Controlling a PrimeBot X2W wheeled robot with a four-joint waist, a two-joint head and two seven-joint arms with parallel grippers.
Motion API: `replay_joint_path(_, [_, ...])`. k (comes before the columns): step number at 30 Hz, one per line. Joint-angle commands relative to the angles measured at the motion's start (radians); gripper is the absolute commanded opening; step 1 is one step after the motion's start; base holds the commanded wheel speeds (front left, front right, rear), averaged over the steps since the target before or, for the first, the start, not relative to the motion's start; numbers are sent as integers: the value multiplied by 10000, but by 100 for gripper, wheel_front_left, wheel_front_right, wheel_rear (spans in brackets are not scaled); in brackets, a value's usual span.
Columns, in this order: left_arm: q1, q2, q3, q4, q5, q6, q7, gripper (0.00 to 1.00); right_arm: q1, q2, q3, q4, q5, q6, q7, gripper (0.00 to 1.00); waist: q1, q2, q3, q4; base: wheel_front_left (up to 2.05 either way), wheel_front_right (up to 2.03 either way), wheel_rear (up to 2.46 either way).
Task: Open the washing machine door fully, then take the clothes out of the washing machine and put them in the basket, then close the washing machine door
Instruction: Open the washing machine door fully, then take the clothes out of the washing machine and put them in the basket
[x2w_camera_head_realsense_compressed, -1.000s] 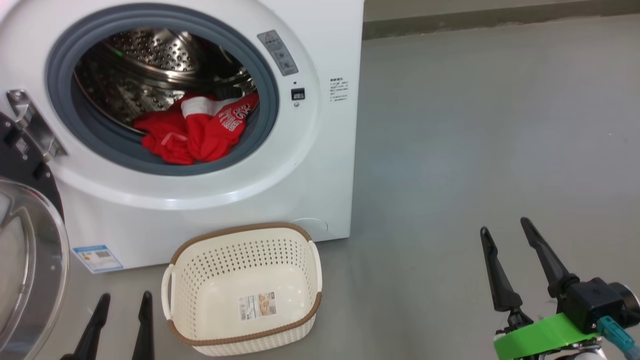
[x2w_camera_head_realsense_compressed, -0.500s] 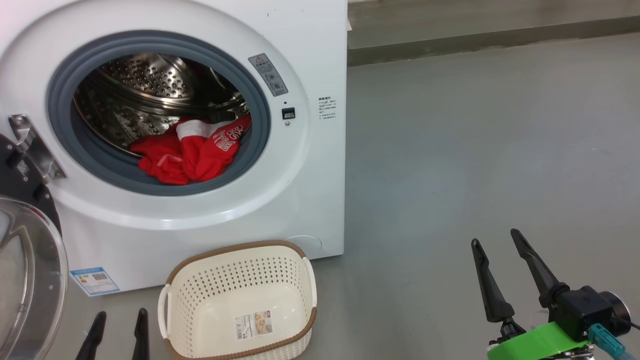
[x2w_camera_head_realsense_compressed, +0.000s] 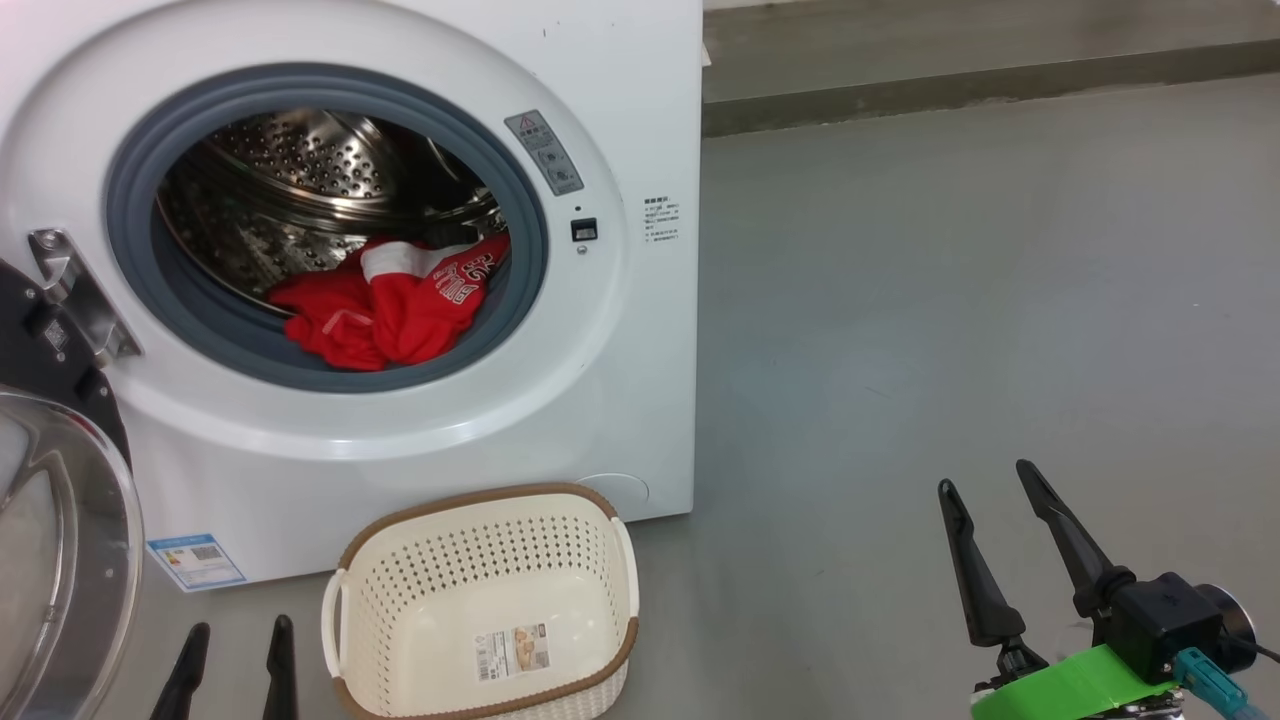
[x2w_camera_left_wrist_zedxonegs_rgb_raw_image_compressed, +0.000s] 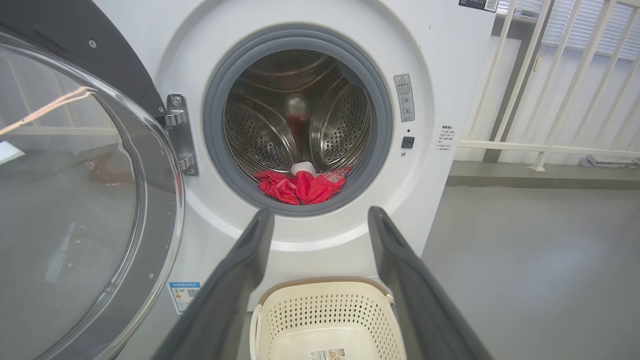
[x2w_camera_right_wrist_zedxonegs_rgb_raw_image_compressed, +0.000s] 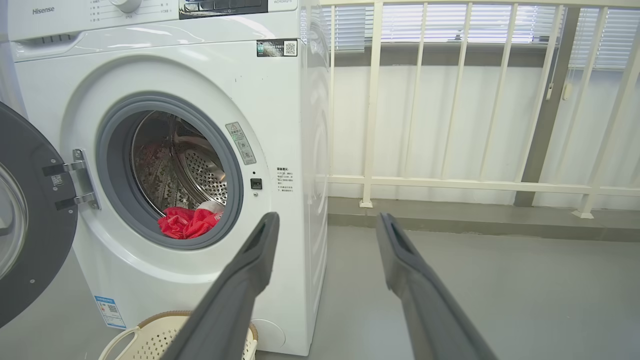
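— While the washing machine door (x2w_camera_left_wrist_zedxonegs_rgb_raw_image_compressed: 75, 200) hangs wide on its hinge, where do the clothes (x2w_camera_head_realsense_compressed: 395, 310) sit?
— Low at the front lip of the drum (x2w_camera_head_realsense_compressed: 300, 160), right of centre, with red folds against the grey rubber ring (x2w_camera_head_realsense_compressed: 530, 250). From the left wrist view a white scrap tops the heap.
— And the basket (x2w_camera_head_realsense_compressed: 480, 497)?
— It's on the floor (x2w_camera_head_realsense_compressed: 950, 300), just beside the front bottom edge of the washing machine (x2w_camera_head_realsense_compressed: 620, 100), under the opening. The head view gives the paper label on its bottom.
— Grippers?
— The left gripper (x2w_camera_head_realsense_compressed: 240, 628) has its fingers spread and holds nothing, low between door and basket. The right gripper (x2w_camera_head_realsense_compressed: 985, 478), equally spread and bare, hovers well off the machine's right front corner.
— Room to move?
— The drum mouth gapes above the clothes, and broad grey floor runs off to the right. The right wrist view takes in the control panel (x2w_camera_right_wrist_zedxonegs_rgb_raw_image_compressed: 100, 12) along the top edge and a white railing (x2w_camera_right_wrist_zedxonegs_rgb_raw_image_compressed: 450, 125) behind.
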Motion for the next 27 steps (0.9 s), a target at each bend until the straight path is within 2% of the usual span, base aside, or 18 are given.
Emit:
replay_joint_path(1, [-293,164,336,-313,-3,55,-51,100,-220,-79,266,-230,82,62,-62,100,0,0,13,20,72,-72,0])
replay_joint_path(11, [-313,187,369,-418,28,302,7,100,-237,-79,300,-195,127,62,-63,100,0,0,86,85,136,-136,0])
replay_joint_path(16, [-331,169,267,-491,-44,231,-17,100,-237,-79,266,-184,129,62,-63,100,0,0,87,120,115,-115,0])
replay_joint_path(21, [-355,163,157,-650,-194,73,-19,100,-235,-79,265,-198,201,62,-63,100,0,0,93,148,47,-47,0])
replay_joint_path(27, [-326,194,122,-722,-111,223,30,100,-229,-79,308,-177,258,62,-63,100,0,0,93,166,1,-1,0])
